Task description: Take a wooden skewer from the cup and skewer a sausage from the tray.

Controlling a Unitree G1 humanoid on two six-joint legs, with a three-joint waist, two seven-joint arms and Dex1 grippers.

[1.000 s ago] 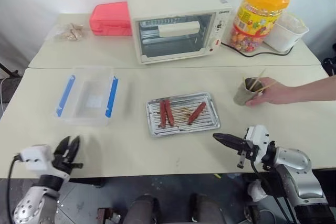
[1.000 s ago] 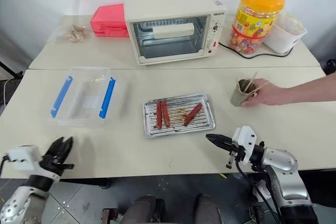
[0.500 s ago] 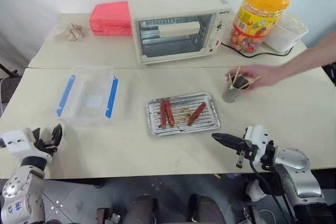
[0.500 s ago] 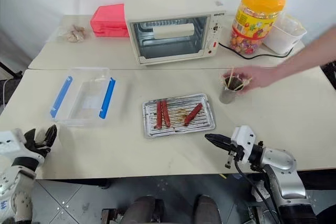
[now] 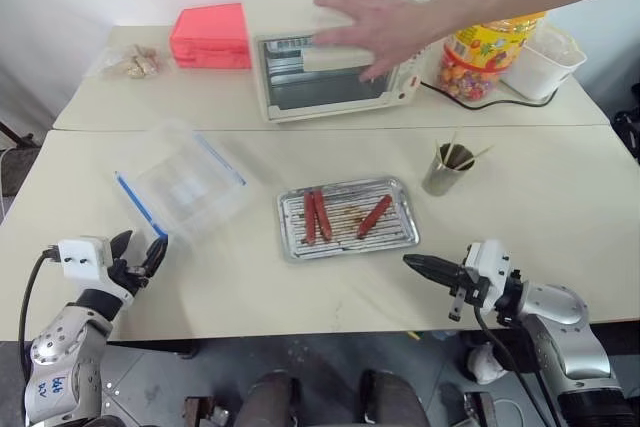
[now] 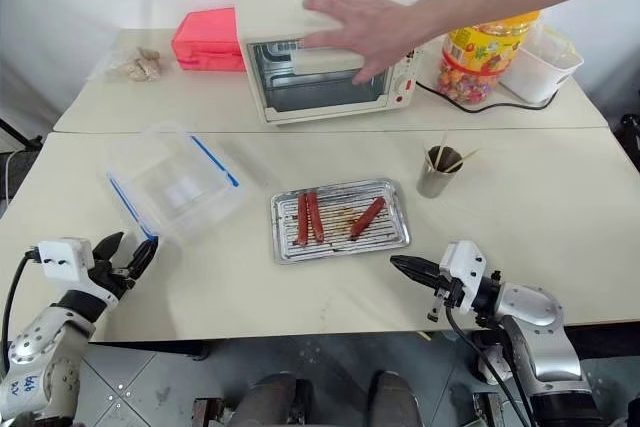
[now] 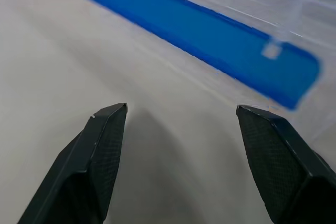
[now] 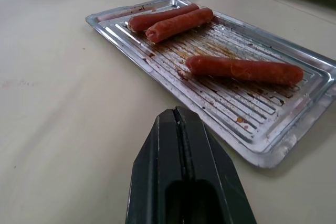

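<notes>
The steel cup (image 5: 438, 175) stands on the table right of the tray, with several wooden skewers (image 5: 456, 153) sticking out of it. The silver tray (image 5: 350, 248) lies mid-table and holds three sausages: two side by side (image 5: 315, 216) and one at a slant (image 5: 375, 215). My right gripper (image 5: 411, 263) is shut and empty, hovering level just in front of the tray's near right corner; its closed tip (image 8: 176, 112) points at the tray (image 8: 131, 40). My left gripper (image 5: 140, 251) is open and empty at the table's near left edge.
A clear plastic box with blue clips (image 5: 185, 185) lies askew right ahead of my left gripper (image 7: 181, 108); its blue clip (image 7: 199, 51) is close. A person's hand (image 5: 372, 19) rests on the toaster oven (image 5: 330, 77). A candy jar (image 5: 487, 50), white tub (image 5: 546, 60) and red box (image 5: 210, 35) stand behind.
The person slid the cup closer to the tray, let go and moved the hand to the oven. My left gripper opened and moved forward to the box, which has turned askew. The right gripper has not moved.
</notes>
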